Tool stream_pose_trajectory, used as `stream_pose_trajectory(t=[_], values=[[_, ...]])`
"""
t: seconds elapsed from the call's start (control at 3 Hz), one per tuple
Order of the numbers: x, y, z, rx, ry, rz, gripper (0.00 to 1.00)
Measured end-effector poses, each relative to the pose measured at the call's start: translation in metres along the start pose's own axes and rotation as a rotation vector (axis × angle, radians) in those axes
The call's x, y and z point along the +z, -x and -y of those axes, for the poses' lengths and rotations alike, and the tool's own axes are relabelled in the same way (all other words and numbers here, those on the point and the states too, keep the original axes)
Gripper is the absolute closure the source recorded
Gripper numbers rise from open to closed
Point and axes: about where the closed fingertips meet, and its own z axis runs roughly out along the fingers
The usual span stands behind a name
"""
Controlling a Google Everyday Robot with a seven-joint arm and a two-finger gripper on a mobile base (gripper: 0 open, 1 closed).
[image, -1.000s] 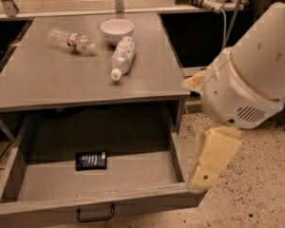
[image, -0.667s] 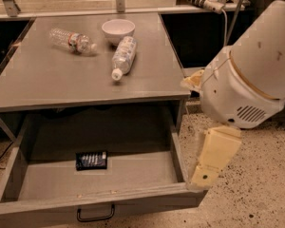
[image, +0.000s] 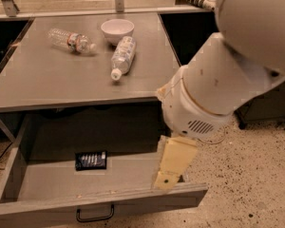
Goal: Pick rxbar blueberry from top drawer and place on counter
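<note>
Grey steel, the top drawer [image: 47, 182] stands pulled out, the rxbar blueberry [image: 90, 160] lying flat on its floor left of centre. From the right the bulky white arm [image: 218, 89] bends downward, its cream gripper [image: 170, 172] hanging over the drawer's near right corner, apart from the bar; it is spread fully open.

The counter [image: 61, 87] and top drawer [image: 109, 201] are looking like matt grey metal, the bottles [image: 122, 56] are showing clear plastic w/ glints, & the pale matt gripper [image: 165, 178] is hanging over the drawer's front-right corner.
</note>
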Motion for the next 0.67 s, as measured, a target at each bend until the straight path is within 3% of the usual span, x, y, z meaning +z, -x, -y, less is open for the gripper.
stream_pose_trajectory(t=[0.33,0.67], values=[[0.0744,0.0211,0.041,0.006,-0.042,-0.002,0.0],[0.0745,0.0212,0.041,0.006,-0.043,-0.001,0.0]])
